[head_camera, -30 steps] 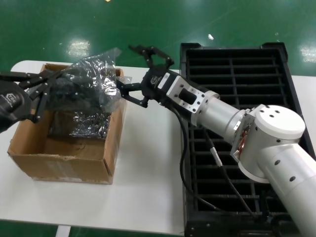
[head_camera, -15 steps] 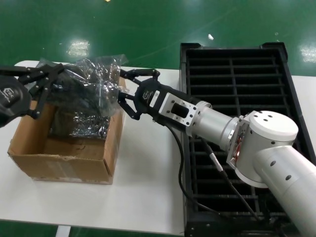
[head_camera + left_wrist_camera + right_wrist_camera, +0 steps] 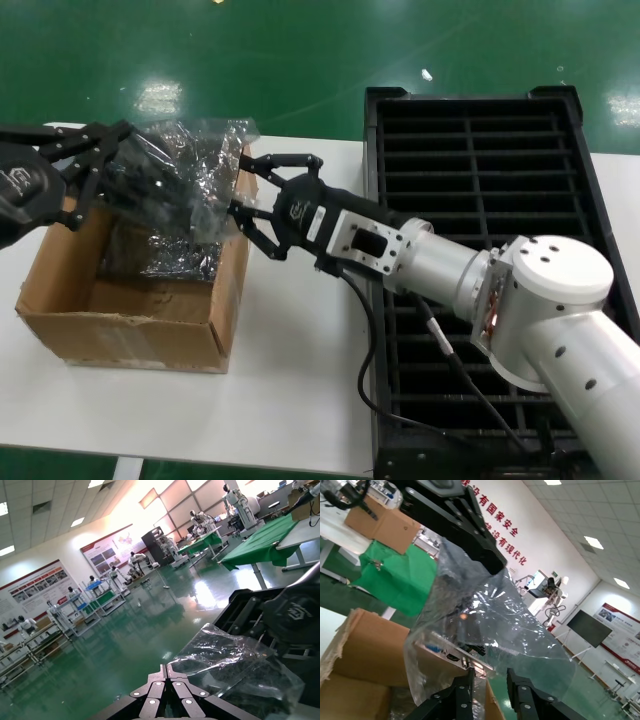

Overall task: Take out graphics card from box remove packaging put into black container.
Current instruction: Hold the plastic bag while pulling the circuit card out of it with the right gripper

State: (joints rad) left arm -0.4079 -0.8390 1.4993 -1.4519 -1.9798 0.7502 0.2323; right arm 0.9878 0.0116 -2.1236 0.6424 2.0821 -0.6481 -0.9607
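Holding the packaging (image 3: 190, 175) above the box (image 3: 130, 300), my left gripper (image 3: 105, 170) is clenched on the bag's far end in the head view. My right gripper (image 3: 250, 200) reaches in from the black container (image 3: 480, 130) side, jaws spread, just beside the bag's near end and over the box wall.

From the left wrist view, my fingers (image 3: 167, 692) are closed together and the crinkled packaging (image 3: 235, 665) hangs beyond them.

From the right wrist view, the graphics card (image 3: 452, 655) sits inside the packaging (image 3: 485, 615), its silver bracket low in the bag, just beyond my two fingertips (image 3: 465, 690), which stand apart.

Risk: if the right jaws close on film alone, the card may slide out and drop into the box; pinching the bracket through the plastic could tear the bag.
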